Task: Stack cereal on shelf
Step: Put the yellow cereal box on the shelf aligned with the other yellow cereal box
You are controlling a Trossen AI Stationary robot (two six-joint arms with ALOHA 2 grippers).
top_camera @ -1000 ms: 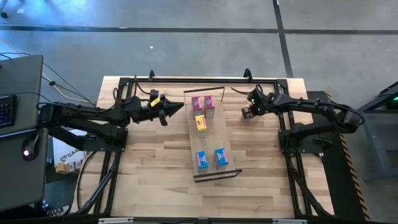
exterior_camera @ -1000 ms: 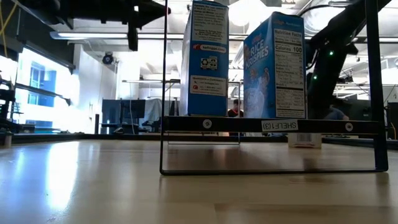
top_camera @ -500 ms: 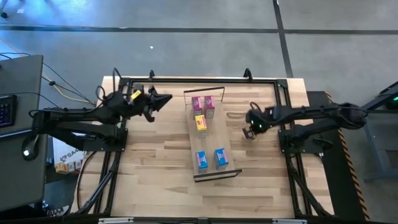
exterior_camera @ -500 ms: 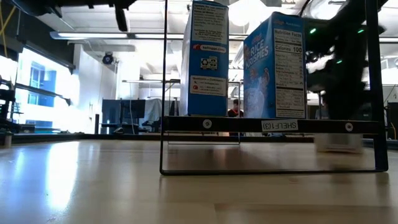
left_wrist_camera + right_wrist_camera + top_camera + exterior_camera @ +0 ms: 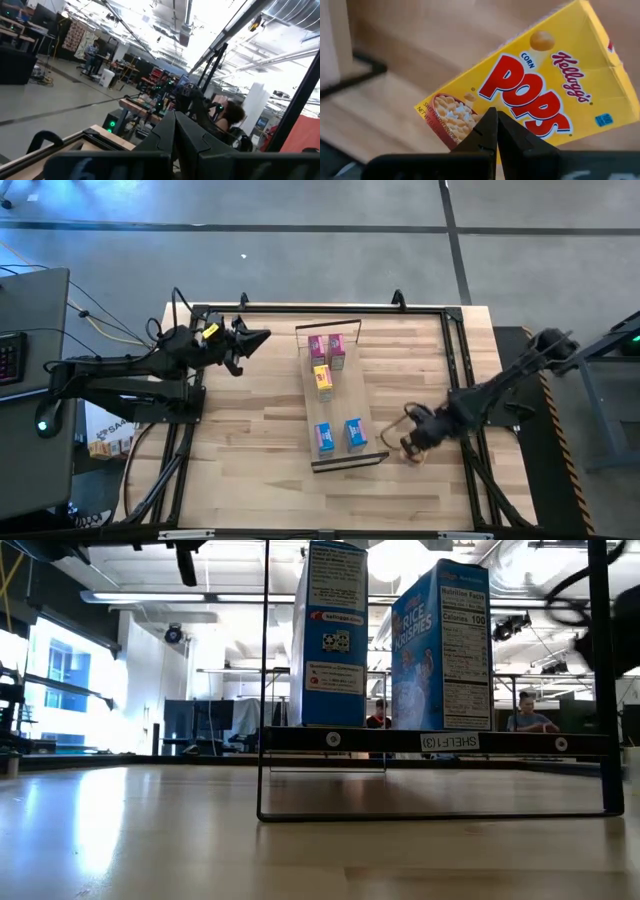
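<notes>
Dark left tool — fingers together, raised off the bench's far-left corner, idle. Pale-wood shelf mid-bench carries five boxes. Yellow cereal box is carried, long axis skewed, by the right tool — tips together, holding it, nearer arm.

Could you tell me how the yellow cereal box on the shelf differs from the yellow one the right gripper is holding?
The yellow box on the shelf stands among the other boxes, mid-plank; the Corn Pops box is held by the right gripper, off the shelf. The shelved one has no gripper near it; the right gripper is shut on the other one. Both are yellow with red print.
</notes>
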